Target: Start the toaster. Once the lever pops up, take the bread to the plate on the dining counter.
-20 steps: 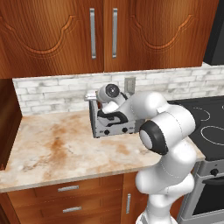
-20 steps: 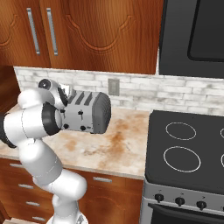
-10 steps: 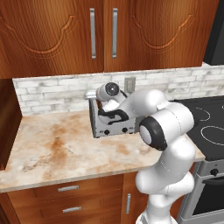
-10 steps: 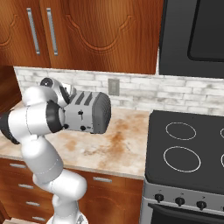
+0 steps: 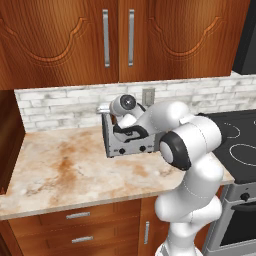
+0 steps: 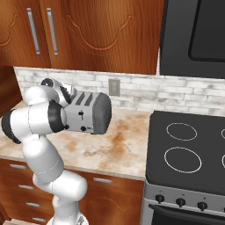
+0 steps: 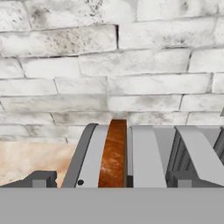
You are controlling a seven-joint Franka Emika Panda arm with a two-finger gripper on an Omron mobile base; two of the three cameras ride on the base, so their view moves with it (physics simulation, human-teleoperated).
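Counter [image 5: 65, 170]: beige stone w/ rusty marbling, on your left; brick backsplash [image 7: 109, 65] behind.
Gripper [image 7: 109, 181]: you've got it over the toaster's left end; jaws wide apart, holding nothing; finger tips [image 7: 41, 179] either side of a slot.
Bread [image 7: 113, 153]: brown slice upright in that slot, edge-on to you.
Toaster [image 6: 90, 113]: silver-grey, near the wall, partly behind your arm; levers on front.
Stove [image 6: 189, 149]: black cooktop, right.

Wood cabinets [image 5: 125, 40] over white brick backsplash [image 6: 145, 92], marbled counter [image 5: 60, 170], black stove [image 6: 189, 149].
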